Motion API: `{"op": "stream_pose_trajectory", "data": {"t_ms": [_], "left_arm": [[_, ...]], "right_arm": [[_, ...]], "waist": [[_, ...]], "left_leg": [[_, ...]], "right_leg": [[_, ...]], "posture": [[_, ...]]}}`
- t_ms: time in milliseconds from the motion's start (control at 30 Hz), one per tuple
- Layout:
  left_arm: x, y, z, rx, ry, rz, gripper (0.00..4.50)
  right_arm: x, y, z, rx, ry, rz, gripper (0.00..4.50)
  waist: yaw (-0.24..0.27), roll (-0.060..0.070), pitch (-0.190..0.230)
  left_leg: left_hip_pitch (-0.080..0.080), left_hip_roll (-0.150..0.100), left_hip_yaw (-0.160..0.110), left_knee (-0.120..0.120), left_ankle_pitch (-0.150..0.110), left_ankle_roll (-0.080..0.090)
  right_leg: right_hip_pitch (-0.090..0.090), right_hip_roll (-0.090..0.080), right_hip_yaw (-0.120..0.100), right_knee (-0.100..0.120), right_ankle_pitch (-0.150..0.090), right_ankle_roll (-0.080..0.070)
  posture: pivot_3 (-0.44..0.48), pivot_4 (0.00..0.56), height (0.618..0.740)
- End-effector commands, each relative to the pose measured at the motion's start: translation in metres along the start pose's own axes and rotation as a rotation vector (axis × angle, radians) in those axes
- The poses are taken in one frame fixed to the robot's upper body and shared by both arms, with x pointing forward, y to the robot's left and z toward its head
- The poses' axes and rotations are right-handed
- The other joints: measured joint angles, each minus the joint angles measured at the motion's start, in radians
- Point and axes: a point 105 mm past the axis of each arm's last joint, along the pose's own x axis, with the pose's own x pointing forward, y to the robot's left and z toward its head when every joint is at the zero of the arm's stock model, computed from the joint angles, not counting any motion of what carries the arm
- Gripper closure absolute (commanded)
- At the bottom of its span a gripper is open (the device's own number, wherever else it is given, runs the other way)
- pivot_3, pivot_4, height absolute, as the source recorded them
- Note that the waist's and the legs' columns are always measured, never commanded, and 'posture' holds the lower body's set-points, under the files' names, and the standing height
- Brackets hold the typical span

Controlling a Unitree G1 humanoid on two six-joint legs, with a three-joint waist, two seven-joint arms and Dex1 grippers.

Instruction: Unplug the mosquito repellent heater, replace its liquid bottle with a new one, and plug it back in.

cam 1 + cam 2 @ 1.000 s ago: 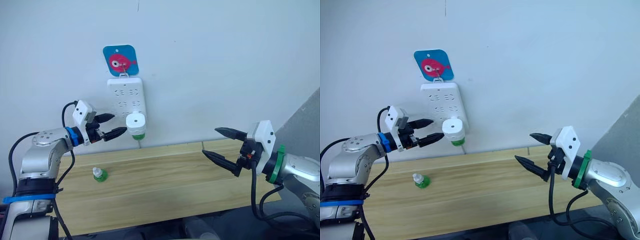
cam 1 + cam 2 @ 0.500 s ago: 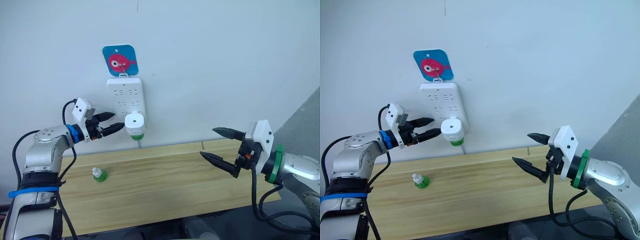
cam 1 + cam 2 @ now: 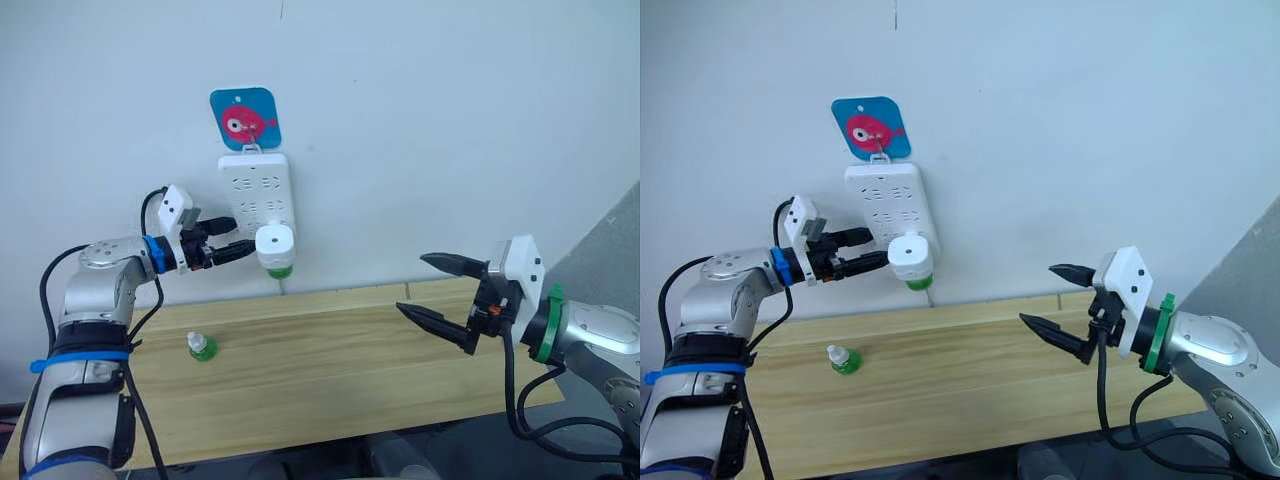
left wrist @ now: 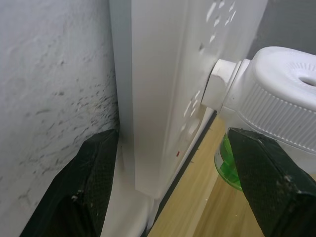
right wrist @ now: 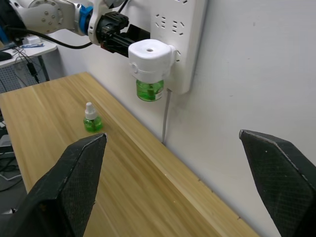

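A pale wall [image 3: 450, 120] backs a long wooden worktop [image 3: 330, 370]. Hung on the wall under a blue fish card [image 3: 245, 118] is a white power strip [image 3: 258, 192], and the mosquito repellent heater [image 3: 274, 244] is plugged into its lower part, a green liquid bottle [image 3: 279, 271] screwed in underneath.

The left gripper [image 3: 240, 238] is up at the strip's side edge, just beside the heater. Its fingers [image 4: 101, 168] are apart; from the wrist view one lies on the wall side of the strip and the other in front, near the heater's bottle, neither clearly pressing on the heater. The right gripper [image 3: 432, 294] hangs over the worktop's right end, well apart from everything, fingers spread wide and empty.

As far as I can judge, nothing of the job is done yet: the heater sits in its socket, the old bottle is in place, and the unplugging is only being lined up. Pulling it out, swapping bottles and plugging back in all remain.

The heater's bottle shows green liquid through its wall. The new bottle [image 3: 200, 347], small, green, with a white cap, stands upright on the worktop's left part, below the left arm.
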Motion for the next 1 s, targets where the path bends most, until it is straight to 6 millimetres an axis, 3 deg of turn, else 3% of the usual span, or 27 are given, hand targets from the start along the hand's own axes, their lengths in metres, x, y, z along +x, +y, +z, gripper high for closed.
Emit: {"op": "stream_pose_trajectory", "data": {"t_ms": [33, 167, 367, 433, 600, 767, 1000], "left_arm": [[0.003, 0.0, 0.018, 0.06, -0.022, -0.034, 0.84], [0.006, -0.004, 0.022, 0.053, -0.032, -0.073, 0.84], [0.011, -0.004, 0.026, 0.052, -0.045, -0.088, 2.71], [0.012, -0.005, 0.026, 0.052, -0.047, -0.091, 3.13], [0.015, -0.008, 0.026, 0.042, -0.058, -0.093, 3.16], [0.012, -0.008, 0.023, 0.025, -0.063, -0.068, 3.16], [0.01, -0.016, 0.021, 0.016, -0.052, -0.071, 3.16]], "right_arm": [[0.0, 0.006, 0.012, -0.053, -0.022, 0.022, 0.0], [0.0, 0.007, 0.012, -0.049, -0.018, 0.026, 0.0], [0.002, 0.009, 0.013, -0.037, -0.025, 0.04, 0.0], [0.005, 0.009, 0.014, -0.019, -0.041, 0.04, 0.0], [0.031, 0.001, 0.007, -0.003, 0.003, -0.007, 0.0], [0.077, -0.011, 0.018, 0.024, -0.034, -0.169, 0.0], [0.121, 0.004, 0.034, 0.045, -0.057, -0.223, 0.0]], "waist": [[0.0, 0.0, 0.0], [-0.001, 0.001, 0.002], [-0.002, 0.001, 0.004], [-0.001, 0.003, 0.005], [-0.004, 0.006, 0.007], [-0.005, 0.01, 0.011], [-0.005, 0.013, 0.014]], "left_leg": [[0.0, 0.0, 0.0, 0.0, 0.0, 0.0], [0.0, 0.0, 0.0, 0.0, 0.0, 0.0], [-0.003, 0.0, -0.002, 0.0, 0.0, 0.0], [-0.005, 0.0, -0.003, 0.0, 0.0, 0.0], [-0.007, 0.0, -0.004, 0.003, 0.001, -0.001], [-0.012, 0.0, -0.004, 0.01, 0.001, -0.001], [-0.022, 0.0, -0.005, 0.011, 0.003, -0.005]], "right_leg": [[0.0, 0.0, 0.0, 0.0, 0.0, 0.0], [0.0, 0.0, 0.0, -0.001, 0.0, 0.0], [-0.001, 0.0, -0.001, -0.003, 0.0, 0.0], [-0.001, 0.0, -0.001, -0.004, 0.0, 0.0], [-0.001, 0.0, -0.001, -0.004, 0.001, 0.001], [-0.005, 0.0, 0.0, 0.001, 0.001, 0.002], [-0.017, 0.0, 0.0, 0.005, 0.002, 0.002]], "posture": [[-0.207, 0.084, 0.735], [-0.21, 0.083, 0.735], [-0.216, 0.084, 0.735], [-0.216, 0.084, 0.735], [-0.219, 0.087, 0.735], [-0.218, 0.099, 0.735], [-0.208, 0.127, 0.735]]}}
